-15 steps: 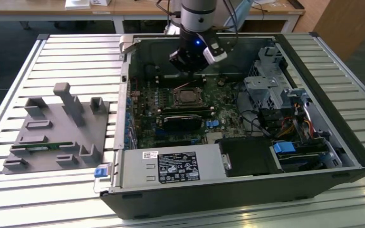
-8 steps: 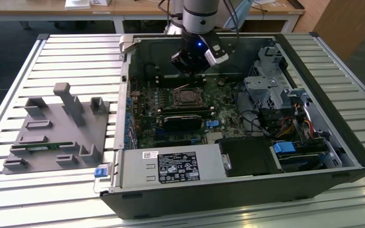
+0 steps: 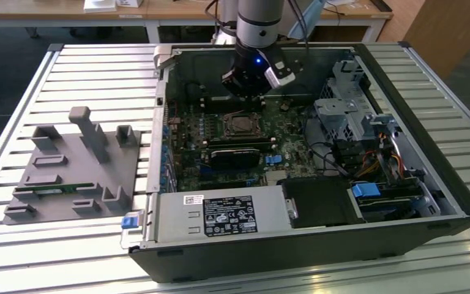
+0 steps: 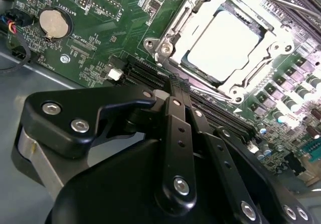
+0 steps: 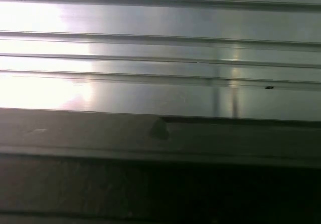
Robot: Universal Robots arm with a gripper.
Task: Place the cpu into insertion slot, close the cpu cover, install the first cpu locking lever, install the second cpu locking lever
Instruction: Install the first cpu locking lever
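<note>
A slatted metal surface (image 3: 96, 79) carries an open computer case (image 3: 300, 245) laid on its side, with a grey fixture block (image 3: 71, 177) close beside it on the exterior view's left. Inside the case the green motherboard (image 4: 100, 33) is exposed, and the arm's end effector (image 3: 256, 82) is held above it, near the insertion slot (image 3: 239, 124). In the second wrist view the cpu (image 4: 225, 45) is seen seated in the insertion slot, its bright metal face framed by the cpu cover (image 4: 175, 30), which appears laid flat around it. The end effector's fingers (image 4: 178, 113) are seen drawn together with nothing between them. The placing and cover steps are judged done, and the locking-lever step is judged to be in hand; a narrow, precise push against a thin lever beside the socket is called for.
</note>
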